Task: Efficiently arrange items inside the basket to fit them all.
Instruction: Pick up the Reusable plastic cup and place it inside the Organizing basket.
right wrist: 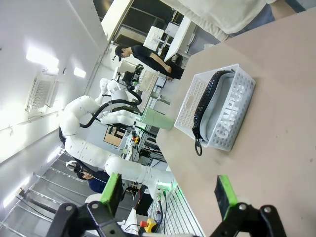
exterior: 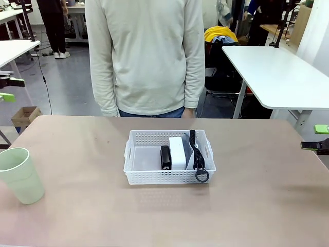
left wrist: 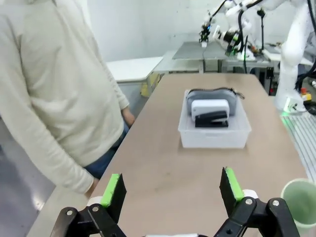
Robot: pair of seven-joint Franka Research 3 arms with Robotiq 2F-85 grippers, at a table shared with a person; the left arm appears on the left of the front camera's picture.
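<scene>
The white perforated basket sits mid-table. Inside it, from left to right, stand a black stapler, a white clock and a grey pouch on edge, its black strap hanging over the front rim; the basket's left part is bare. A pale green cup stands upright at the table's near left. My left gripper is open at the left edge, my right gripper open at the right edge, both far from the basket. The left wrist view shows the left gripper, the basket and the cup; the right wrist view shows the right gripper and the "CAMPUS" pouch.
A person in a cream sweater stands at the table's far edge, arms hanging down. A white table stands behind at right and a cardboard box on the floor at left. Bare tabletop surrounds the basket.
</scene>
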